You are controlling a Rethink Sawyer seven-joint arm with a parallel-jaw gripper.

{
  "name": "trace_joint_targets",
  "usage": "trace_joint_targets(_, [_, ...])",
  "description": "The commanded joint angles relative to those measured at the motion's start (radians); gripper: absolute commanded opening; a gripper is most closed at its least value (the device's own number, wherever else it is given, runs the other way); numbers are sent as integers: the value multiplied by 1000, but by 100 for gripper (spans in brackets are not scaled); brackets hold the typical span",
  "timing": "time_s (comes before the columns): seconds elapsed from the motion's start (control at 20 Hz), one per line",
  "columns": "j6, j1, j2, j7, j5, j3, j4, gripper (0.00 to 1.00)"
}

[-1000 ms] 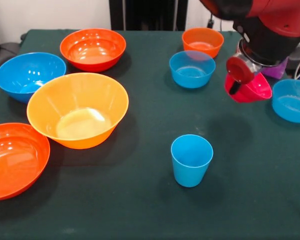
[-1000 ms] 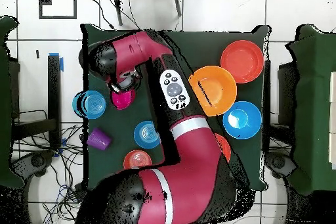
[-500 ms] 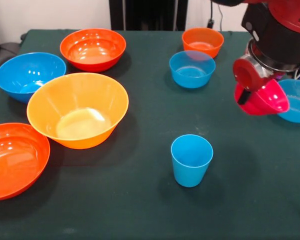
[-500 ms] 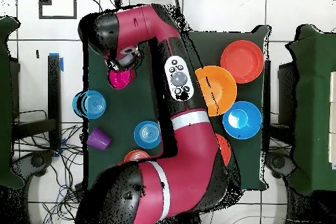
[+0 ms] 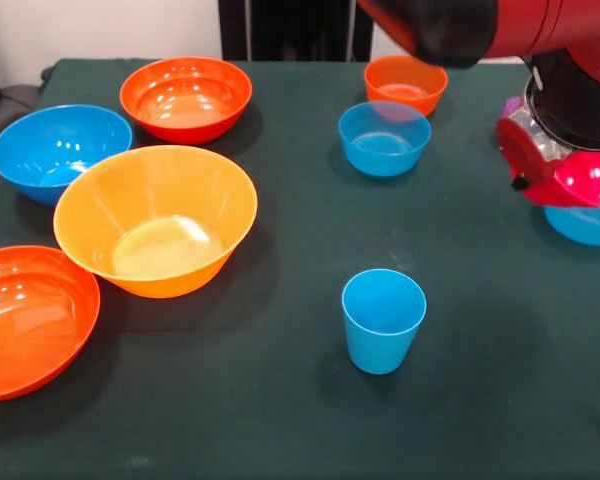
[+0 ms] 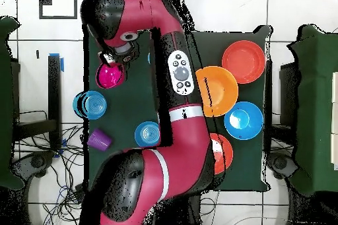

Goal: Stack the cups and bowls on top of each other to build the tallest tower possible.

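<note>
The pink bowl [image 5: 585, 180] [image 6: 109, 75] is hanging tilted in the air near the table's [image 5: 280, 400] right edge in the front view, partly overlapping a blue bowl [image 5: 583, 222] sitting there. The pincer [image 5: 540, 160] [image 6: 112, 61] is gripping the pink bowl by its rim, closed on it. The blue cup [image 5: 383, 320] is standing upright alone toward the near edge. The yellow-orange bowl [image 5: 156, 220] is sitting toward the left edge.
</note>
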Motion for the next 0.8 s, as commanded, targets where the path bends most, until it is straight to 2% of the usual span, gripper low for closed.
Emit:
trace_joint_targets(0.05, [157, 1, 77, -230, 5, 86, -104, 0])
trace_joint_targets(0.3, [230, 0, 143, -191, 16, 153, -188, 0])
trace_joint_targets(0.4, [287, -2, 173, -200, -31, 211, -261, 0])
trace_joint_targets(0.5, [330, -13, 196, -232, -102, 295, -320, 0])
trace_joint_targets(0.6, [373, -29, 216, -258, -210, 408, -369, 0])
trace_joint_targets(0.7, [436, -50, 233, -240, -322, 548, -401, 0])
trace_joint_targets(0.8, [485, -68, 244, -252, -462, 699, -429, 0])
